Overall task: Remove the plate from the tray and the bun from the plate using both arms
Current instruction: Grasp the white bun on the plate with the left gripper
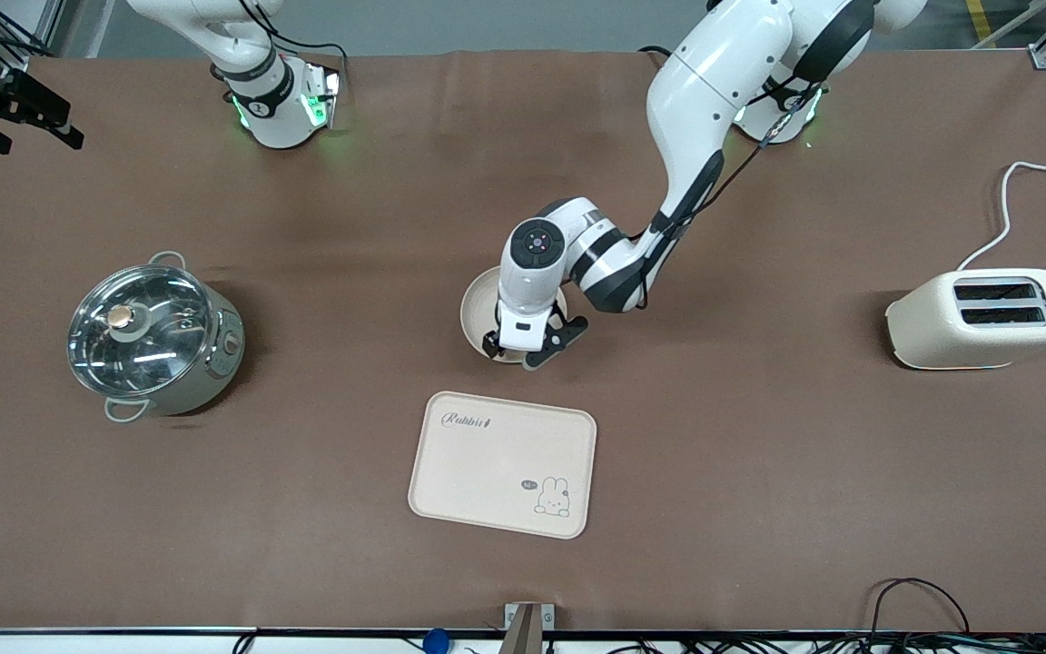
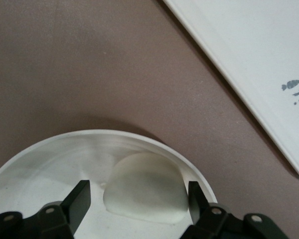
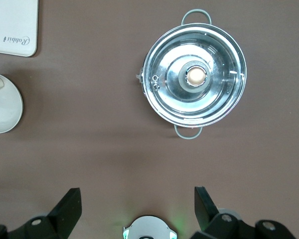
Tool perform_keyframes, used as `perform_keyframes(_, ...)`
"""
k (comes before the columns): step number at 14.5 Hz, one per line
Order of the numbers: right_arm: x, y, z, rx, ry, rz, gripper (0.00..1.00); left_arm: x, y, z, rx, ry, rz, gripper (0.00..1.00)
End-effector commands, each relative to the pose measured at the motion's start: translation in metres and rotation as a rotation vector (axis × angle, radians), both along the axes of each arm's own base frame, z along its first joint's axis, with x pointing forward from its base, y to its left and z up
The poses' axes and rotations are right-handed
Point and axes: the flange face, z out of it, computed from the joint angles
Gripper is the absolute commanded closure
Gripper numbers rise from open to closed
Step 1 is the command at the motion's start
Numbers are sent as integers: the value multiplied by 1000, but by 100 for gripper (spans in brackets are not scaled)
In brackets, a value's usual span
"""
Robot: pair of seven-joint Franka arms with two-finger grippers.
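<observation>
The round cream-white plate sits mid-table, farther from the front camera than the tray. It also shows in the left wrist view and the right wrist view. The pale bun lies in the plate near its rim. My left gripper is low over the plate and open, with one finger on each side of the bun and not touching it. In the front view the left hand hides the bun. My right gripper is open and empty, high above the table near its own base; the right arm is moving.
A cream rectangular tray with a rabbit drawing lies nearer the front camera than the plate. A steel pot with a glass lid stands toward the right arm's end. A cream toaster stands toward the left arm's end.
</observation>
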Motion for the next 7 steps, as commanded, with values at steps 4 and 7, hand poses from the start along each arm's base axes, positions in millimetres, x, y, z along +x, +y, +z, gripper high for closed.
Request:
perform_keyframes(4,-14,-26,9,4,14,-82,0,-4,-4,-5,15,-19,-7,38)
perform_keyframes(7,2,-14,-2,1,38,-51,0,-3,-5,1,11,-26,-8,47)
